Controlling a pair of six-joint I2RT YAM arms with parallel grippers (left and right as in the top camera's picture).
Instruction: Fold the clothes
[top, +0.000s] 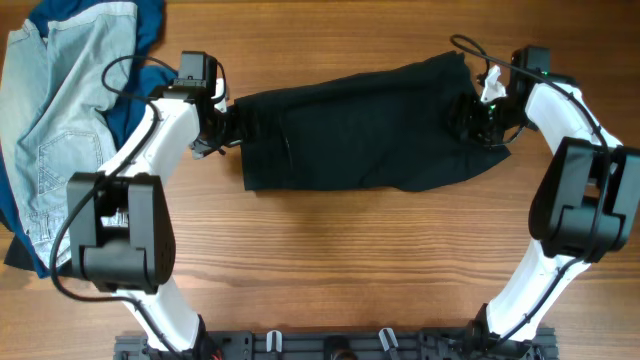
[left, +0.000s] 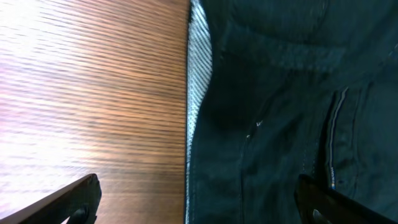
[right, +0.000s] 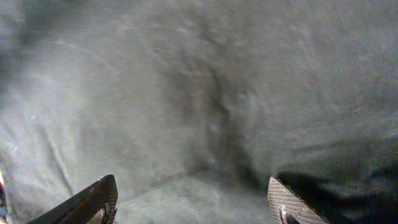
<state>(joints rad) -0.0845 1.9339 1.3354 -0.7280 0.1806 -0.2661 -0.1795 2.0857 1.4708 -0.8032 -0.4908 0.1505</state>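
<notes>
Black and limp, the dark garment lies spread flat along the far edge of the bench, from a little left of its middle to well right of it. We judge it light, soft and floppy, with seams and a hem thick enough to give the pads some bite. It should drape and sag, not hold a crease. The left gripper hovers at its left end with fingers wide apart, straddling the pale-lined edge. The right gripper sits over the right end, fingers likewise spread, clamping nothing. We would pinch the end hems. A pale denim pile occupies the far left corner.
</notes>
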